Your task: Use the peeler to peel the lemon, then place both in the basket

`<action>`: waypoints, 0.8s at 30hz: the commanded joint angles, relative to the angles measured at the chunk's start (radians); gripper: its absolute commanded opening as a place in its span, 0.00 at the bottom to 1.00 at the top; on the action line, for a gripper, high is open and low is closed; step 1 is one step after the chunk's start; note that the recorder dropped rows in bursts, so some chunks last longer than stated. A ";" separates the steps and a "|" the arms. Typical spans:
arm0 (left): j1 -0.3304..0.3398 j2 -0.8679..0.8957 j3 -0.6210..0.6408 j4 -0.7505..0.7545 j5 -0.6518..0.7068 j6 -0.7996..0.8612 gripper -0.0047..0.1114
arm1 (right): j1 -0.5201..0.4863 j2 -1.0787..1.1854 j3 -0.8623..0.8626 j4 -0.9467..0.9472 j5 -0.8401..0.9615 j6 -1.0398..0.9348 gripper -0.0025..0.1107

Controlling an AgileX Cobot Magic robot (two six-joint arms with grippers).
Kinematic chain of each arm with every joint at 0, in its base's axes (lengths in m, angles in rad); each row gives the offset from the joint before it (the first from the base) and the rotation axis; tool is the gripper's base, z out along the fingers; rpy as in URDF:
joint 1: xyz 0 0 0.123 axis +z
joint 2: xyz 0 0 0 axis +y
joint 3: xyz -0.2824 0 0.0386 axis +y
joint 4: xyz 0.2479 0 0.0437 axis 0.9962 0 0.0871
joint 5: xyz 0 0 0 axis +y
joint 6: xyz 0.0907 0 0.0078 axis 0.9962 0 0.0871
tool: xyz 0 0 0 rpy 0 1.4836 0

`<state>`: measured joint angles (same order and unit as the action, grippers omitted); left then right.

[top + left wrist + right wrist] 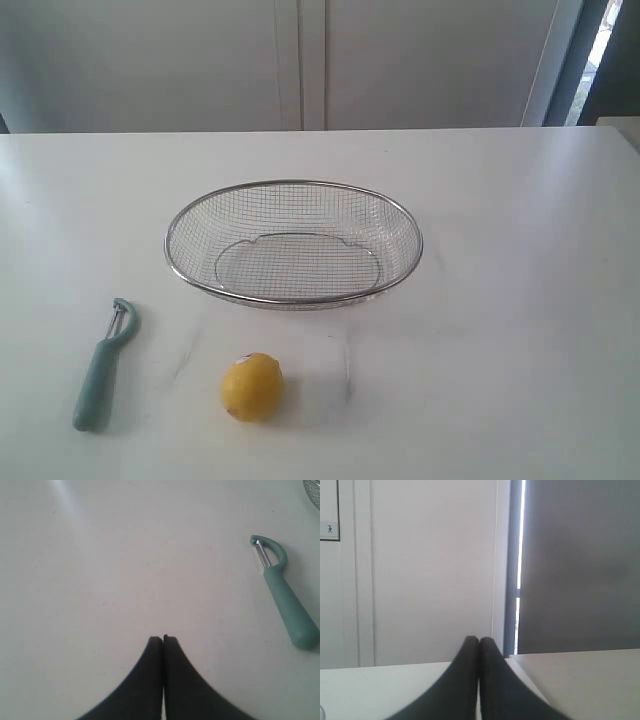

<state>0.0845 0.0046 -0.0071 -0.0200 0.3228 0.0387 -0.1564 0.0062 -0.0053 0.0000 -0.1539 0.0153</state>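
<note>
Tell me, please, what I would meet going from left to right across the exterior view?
peeler → lemon. The basket lies farther back and its width spans the lemon's position, so it is left out of the order.

This is looking like a plain lab or office room: a wide white table (520, 300) is standing before flat white wall panels (150, 60), and daylight is coming through a narrow window slit (604, 40) behind the table's far right corner
</note>
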 commanded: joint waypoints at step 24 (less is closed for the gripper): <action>0.003 -0.005 0.007 -0.011 0.010 -0.007 0.04 | -0.004 -0.006 -0.080 0.000 0.203 -0.015 0.02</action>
<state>0.0845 0.0046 -0.0071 -0.0200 0.3228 0.0387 -0.1564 0.0062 -0.0583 0.0000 -0.0067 0.0088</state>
